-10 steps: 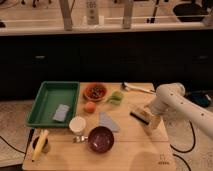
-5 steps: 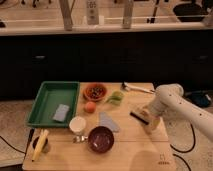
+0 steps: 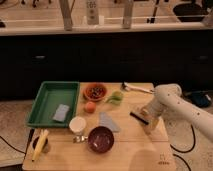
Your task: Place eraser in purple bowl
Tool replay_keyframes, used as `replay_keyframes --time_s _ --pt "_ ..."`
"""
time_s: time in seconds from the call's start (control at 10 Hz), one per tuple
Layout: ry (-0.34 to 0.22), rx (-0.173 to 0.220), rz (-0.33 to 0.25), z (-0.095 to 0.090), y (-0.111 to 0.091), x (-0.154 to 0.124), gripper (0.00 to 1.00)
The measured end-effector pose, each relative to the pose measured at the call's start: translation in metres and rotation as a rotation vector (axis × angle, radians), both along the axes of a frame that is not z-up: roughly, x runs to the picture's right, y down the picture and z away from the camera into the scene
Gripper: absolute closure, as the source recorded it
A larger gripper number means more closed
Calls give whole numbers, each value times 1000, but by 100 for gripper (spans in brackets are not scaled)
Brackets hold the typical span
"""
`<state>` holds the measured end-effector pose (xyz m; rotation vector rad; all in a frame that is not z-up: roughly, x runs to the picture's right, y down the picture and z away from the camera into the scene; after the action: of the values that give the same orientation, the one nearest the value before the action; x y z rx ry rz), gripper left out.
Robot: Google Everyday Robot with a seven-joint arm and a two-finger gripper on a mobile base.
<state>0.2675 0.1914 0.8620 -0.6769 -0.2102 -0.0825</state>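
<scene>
End effector at eraser; purple bowl well apart, leftward.

Gripper over table, right side, arm cut off (right edge)

The claw hangs at the eraser, right of and behind the purple bowl.

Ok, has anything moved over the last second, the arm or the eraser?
The arm has moved slightly; the eraser has not. The gripper is low over the right side of the table, at the eraser. The purple bowl, the white cup and the green tray are where they were.
</scene>
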Motion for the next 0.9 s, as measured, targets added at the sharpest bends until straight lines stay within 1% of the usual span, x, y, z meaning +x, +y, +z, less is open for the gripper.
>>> replay_keyframes --time_s 0.9 --pt "-18 -10 -19 1 3 -8 20"
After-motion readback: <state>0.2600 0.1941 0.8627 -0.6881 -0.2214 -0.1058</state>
